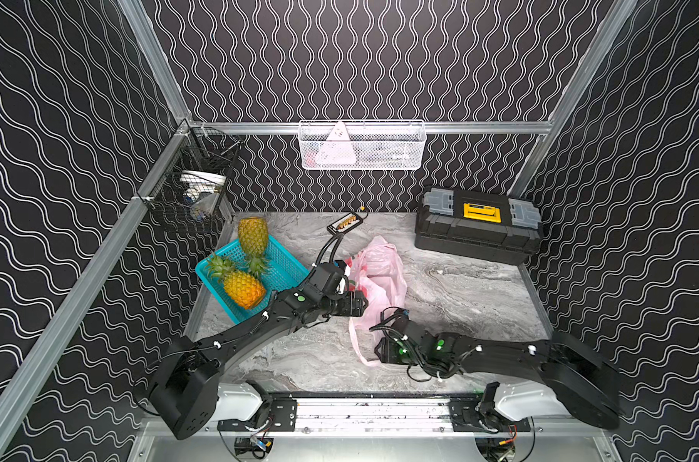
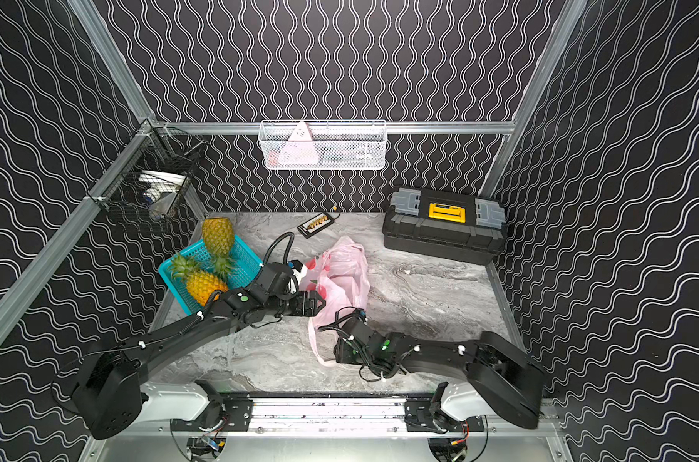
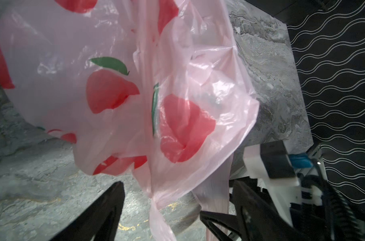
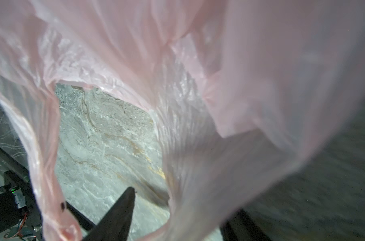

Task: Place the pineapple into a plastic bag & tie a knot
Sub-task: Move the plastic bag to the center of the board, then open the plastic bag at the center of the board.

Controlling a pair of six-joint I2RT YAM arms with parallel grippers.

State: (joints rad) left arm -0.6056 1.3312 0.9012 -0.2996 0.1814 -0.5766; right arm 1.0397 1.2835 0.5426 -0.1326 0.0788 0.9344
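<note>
The plastic bag (image 1: 379, 272) (image 2: 341, 272), pale pink with red fruit prints, lies crumpled mid-table. One loop handle (image 1: 357, 348) trails toward the front. Two pineapples (image 1: 243, 287) (image 1: 253, 236) rest in the teal basket (image 1: 285, 262), outside the bag. My left gripper (image 1: 359, 306) (image 3: 180, 200) sits at the bag's left edge, open, with a twisted pink strand (image 3: 156, 210) hanging loose between its fingers. At the bag's front end my right gripper (image 4: 181, 210) is open, with bag film draped over one finger and the handle opening in front. No knot is tied yet.
A black toolbox (image 1: 477, 226) stands at the back right. A small black connector board (image 1: 345, 223) lies at the back middle. A white mesh basket (image 1: 361, 146) and a black wire basket (image 1: 195, 192) hang on the walls.
</note>
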